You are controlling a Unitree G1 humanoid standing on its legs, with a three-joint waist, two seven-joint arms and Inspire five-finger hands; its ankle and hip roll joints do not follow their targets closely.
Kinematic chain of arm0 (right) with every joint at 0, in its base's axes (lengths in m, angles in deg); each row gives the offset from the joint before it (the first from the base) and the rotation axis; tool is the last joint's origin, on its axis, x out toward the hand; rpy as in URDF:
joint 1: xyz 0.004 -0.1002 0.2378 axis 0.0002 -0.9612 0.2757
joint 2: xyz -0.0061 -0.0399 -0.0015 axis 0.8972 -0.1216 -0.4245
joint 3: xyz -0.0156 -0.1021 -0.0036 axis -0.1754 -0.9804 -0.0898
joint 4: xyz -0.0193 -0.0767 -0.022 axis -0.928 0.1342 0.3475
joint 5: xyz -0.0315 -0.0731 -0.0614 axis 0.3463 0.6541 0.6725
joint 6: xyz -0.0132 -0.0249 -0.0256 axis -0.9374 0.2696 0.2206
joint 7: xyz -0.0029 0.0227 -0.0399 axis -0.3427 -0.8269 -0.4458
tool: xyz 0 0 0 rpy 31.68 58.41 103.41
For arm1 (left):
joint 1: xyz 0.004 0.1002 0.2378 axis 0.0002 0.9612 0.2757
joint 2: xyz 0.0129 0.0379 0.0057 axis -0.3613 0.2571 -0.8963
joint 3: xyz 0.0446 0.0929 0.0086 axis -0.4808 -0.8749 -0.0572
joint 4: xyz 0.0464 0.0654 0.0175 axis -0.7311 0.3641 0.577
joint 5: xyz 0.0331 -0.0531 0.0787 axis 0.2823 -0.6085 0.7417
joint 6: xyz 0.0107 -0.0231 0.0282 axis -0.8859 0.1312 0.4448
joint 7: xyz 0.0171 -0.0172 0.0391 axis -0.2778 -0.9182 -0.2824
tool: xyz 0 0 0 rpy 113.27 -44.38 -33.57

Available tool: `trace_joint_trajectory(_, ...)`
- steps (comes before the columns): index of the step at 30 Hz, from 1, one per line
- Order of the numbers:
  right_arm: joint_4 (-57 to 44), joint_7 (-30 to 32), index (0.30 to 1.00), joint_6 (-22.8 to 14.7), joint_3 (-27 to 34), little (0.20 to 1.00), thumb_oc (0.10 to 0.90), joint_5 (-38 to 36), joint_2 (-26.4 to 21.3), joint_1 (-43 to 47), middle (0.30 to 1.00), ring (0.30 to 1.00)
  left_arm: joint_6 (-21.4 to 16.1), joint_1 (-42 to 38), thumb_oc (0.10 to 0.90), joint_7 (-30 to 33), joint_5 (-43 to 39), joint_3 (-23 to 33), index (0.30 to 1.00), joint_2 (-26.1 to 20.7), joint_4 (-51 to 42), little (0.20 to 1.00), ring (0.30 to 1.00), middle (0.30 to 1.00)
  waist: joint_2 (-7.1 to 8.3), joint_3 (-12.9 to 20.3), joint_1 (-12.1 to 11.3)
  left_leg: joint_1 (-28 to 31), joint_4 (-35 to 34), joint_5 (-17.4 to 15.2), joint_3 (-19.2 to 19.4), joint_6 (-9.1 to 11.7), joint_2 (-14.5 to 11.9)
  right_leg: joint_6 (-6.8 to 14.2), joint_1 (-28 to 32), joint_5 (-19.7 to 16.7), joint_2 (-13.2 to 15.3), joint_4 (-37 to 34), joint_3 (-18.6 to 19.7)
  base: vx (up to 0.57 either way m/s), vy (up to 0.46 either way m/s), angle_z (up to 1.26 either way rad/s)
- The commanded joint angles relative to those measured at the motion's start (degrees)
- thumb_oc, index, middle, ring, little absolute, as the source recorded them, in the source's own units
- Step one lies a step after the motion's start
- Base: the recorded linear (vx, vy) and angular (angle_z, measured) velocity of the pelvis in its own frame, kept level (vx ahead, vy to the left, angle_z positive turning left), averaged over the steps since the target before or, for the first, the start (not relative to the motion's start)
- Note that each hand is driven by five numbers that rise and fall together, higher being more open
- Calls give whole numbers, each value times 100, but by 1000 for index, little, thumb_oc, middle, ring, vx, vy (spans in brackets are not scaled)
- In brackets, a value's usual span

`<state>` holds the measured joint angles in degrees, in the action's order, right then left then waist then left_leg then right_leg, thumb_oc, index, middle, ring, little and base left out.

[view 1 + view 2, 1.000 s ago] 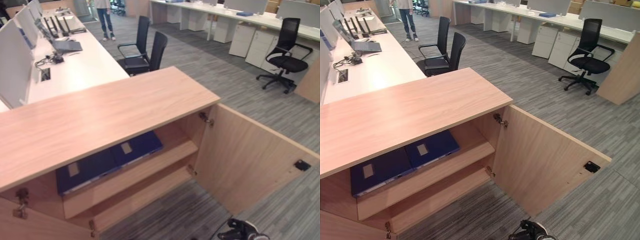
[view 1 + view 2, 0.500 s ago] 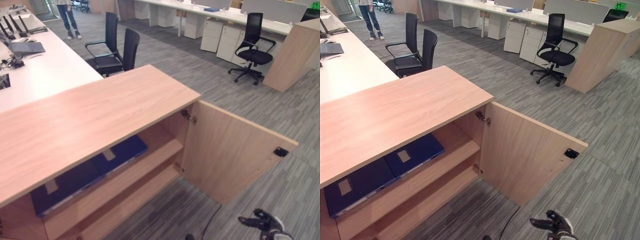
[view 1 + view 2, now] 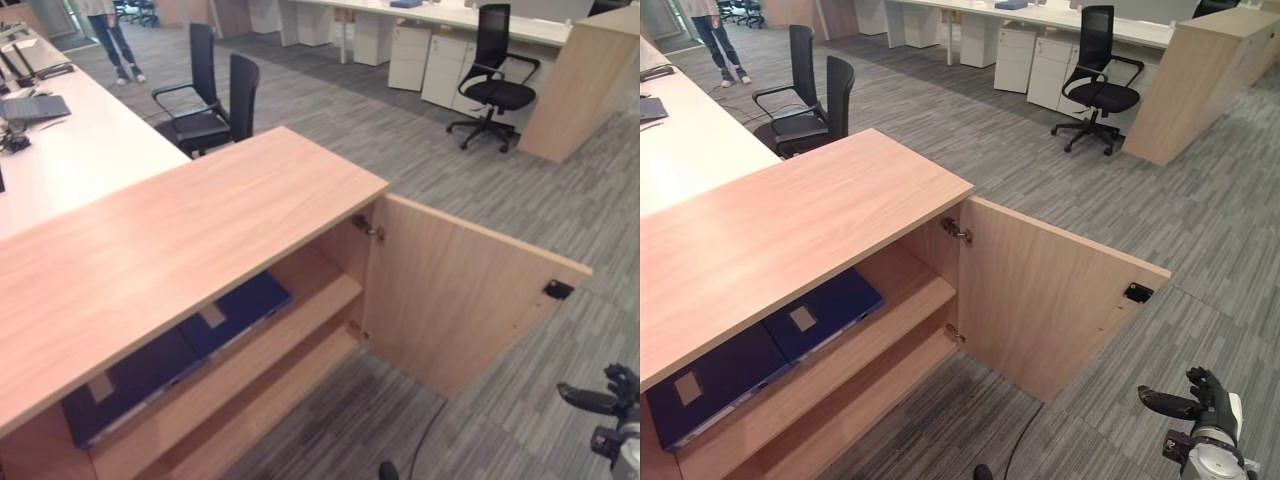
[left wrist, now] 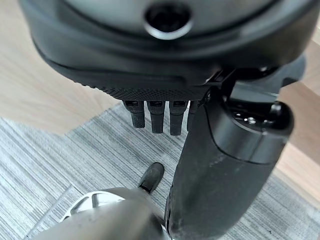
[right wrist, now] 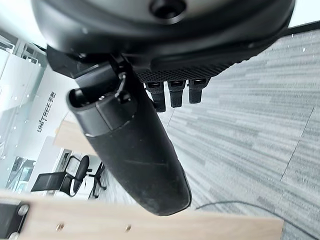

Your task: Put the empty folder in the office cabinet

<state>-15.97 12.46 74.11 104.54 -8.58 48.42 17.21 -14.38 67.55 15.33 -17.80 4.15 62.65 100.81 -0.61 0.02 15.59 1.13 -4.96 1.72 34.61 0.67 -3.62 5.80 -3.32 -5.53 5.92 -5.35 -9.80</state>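
Inside, two flat blue folders point(image 3: 760, 345) are lying on the wood-grain cabinet's point(image 3: 790, 215) shelf; the right hand point(image 3: 1200, 420) is being raised and the left hand point(image 4: 200, 150) is hanging relaxed, both holding nothing.

Two dark blue folders point(image 3: 760, 345) lie flat, side by side, on the open cabinet's point(image 3: 790, 215) upper shelf.

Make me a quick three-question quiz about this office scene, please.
1. True or false: the cabinet door stands open.
2. Where do the blue folders lie? A) on the cabinet top B) on the upper shelf inside C) on the floor
3. What is the right robot hand holding?

Key: 1 true; 2 B; 3 nothing, its fingers are relaxed above the carpet. The left robot hand is empty too.
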Motion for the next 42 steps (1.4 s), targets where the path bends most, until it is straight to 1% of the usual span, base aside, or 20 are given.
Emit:
trace_joint_trajectory(1,-330,158,900,-566,449,900,800,82,-647,368,900,900,-16,-172,800,124,180,71,900,-151,246,900,900,900,238,91,3,376,-4,-575,-276,194,-18,363,-262,113,-214,191,-131,30,-106,-10)
trace_joint_trajectory(4,-426,-5,900,-627,293,900,800,78,-945,562,900,900,-50,-143,800,106,144,56,900,-192,204,900,900,900,253,103,23,424,-4,-572,-156,229,-77,363,-276,129,-303,142,-47,36,-105,-21)
trace_joint_trajectory(8,-383,-256,900,-782,-62,900,800,-122,-1436,1049,900,900,-118,-141,800,58,80,-96,900,-204,122,900,900,900,280,144,-47,503,-4,-536,-36,291,-132,360,-251,167,-396,108,52,50,-89,-32)
trace_joint_trajectory(13,-153,-343,900,-882,-548,900,800,-239,-2057,1875,900,900,-194,-264,800,3,74,-485,900,-184,-32,900,900,900,289,164,-153,530,-4,-466,-46,359,-174,335,-191,197,-431,92,2,24,-50,-14)
trace_joint_trajectory(14,-119,-345,900,-894,-588,900,800,-247,-2074,1923,900,900,-193,-267,800,3,72,-471,900,-175,-32,900,900,900,279,157,-140,532,-4,-465,-46,360,-175,334,-188,197,-432,91,1,0,0,0)
trace_joint_trajectory(15,-52,-351,900,-892,-670,900,800,-275,-2186,2103,900,900,-208,-276,800,-20,57,-574,900,-189,-72,900,900,900,288,165,-184,536,-4,-454,-58,374,-183,325,-168,204,-436,81,-15,15,-31,6)
trace_joint_trajectory(16,143,-370,900,-918,-888,900,800,-344,-2396,2498,900,900,-212,-291,800,-11,48,-650,900,-218,-62,900,900,900,281,165,-211,545,-4,-435,-76,396,-187,308,-128,217,-444,72,-54,25,-40,6)
trace_joint_trajectory(19,327,-390,900,-920,-1091,900,800,-379,-2571,2845,900,900,-204,-288,800,7,65,-683,900,-254,18,900,900,900,287,175,-245,560,-4,-416,-94,414,-192,298,-89,227,-447,66,-84,15,-18,4)
trace_joint_trajectory(20,584,-428,900,-906,-1306,900,800,-407,-2759,3217,900,900,-185,-274,800,17,102,-706,900,-292,127,900,900,900,294,193,-293,564,-4,-407,-124,430,-193,286,-56,236,-435,59,-113,16,-21,7)
trace_joint_trajectory(26,974,-655,900,-789,-1962,900,800,-501,-3004,3990,900,900,-138,-143,800,39,165,-672,900,-383,358,900,900,900,298,192,-404,565,-4,-371,-209,463,-170,257,-4,253,-422,64,-182,11,-23,14)
trace_joint_trajectory(28,997,-730,900,-756,-2121,900,800,-510,-2999,4110,900,900,-129,-123,800,30,168,-656,900,-393,382,900,900,900,288,192,-413,558,-4,-367,-220,469,-170,253,-4,258,-418,63,-188,-1,-12,2)
trace_joint_trajectory(29,965,-877,900,-677,-2404,900,800,-503,-2957,4283,900,900,-120,-82,800,19,153,-636,900,-415,403,900,900,900,280,185,-442,553,-4,-358,-243,478,-165,246,8,264,-405,63,-213,-4,-28,6)
trace_joint_trajectory(32,943,-988,900,-617,-2627,900,800,-534,-2858,4419,900,900,-118,-63,800,-1,137,-617,900,-423,399,900,900,900,266,180,-457,553,-4,-351,-258,481,-159,235,23,278,-403,63,-216,-3,-13,4)
trace_joint_trajectory(33,840,-1266,900,-527,-2923,900,800,-618,-2707,4485,900,900,-115,-61,800,-41,117,-625,900,-422,368,900,900,900,259,174,-495,555,-4,-340,-269,490,-156,222,43,298,-405,65,-235,-5,-19,9)
trace_joint_trajectory(34,842,-1266,900,-527,-2929,900,800,-619,-2707,4490,900,900,-115,-60,800,-41,117,-623,900,-420,368,900,900,900,258,173,-492,555,-4,-340,-270,490,-156,222,44,298,-405,65,-236,-13,-27,8)
trace_joint_trajectory(35,502,-1733,900,-358,-3334,900,800,-709,-2712,4482,900,900,-110,-64,800,-126,124,-659,900,-434,318,900,900,900,260,166,-506,552,-4,-317,-280,506,-152,210,48,317,-411,69,-245,-17,-20,3)
trace_joint_trajectory(38,35,-2306,900,-251,-3903,900,800,-837,-2870,4466,900,900,-105,-43,800,-272,133,-721,900,-430,229,900,900,900,260,161,-504,538,-4,-296,-296,532,-149,201,53,329,-418,69,-258,0,0,0)
trace_joint_trajectory(39,-68,-2421,900,-241,-4061,900,800,-851,-2932,4483,900,900,-111,-40,800,-297,133,-732,900,-427,209,900,900,900,262,164,-503,535,-4,-295,-296,537,-151,199,55,331,-417,66,-261,0,0,0)
trace_joint_trajectory(40,-66,-2422,900,-240,-4073,900,800,-854,-2934,4494,900,900,-111,-38,800,-297,133,-728,900,-423,208,900,900,900,257,165,-499,535,-4,-295,-296,538,-151,199,55,331,-417,66,-261,0,0,0)
trace_joint_trajectory(42,-412,-2870,900,-169,-4642,900,800,-811,-3177,4567,900,900,-130,-25,800,-392,141,-770,900,-426,132,900,900,900,267,170,-510,536,-4,-293,-305,555,-155,196,66,336,-413,62,-278,0,0,0)
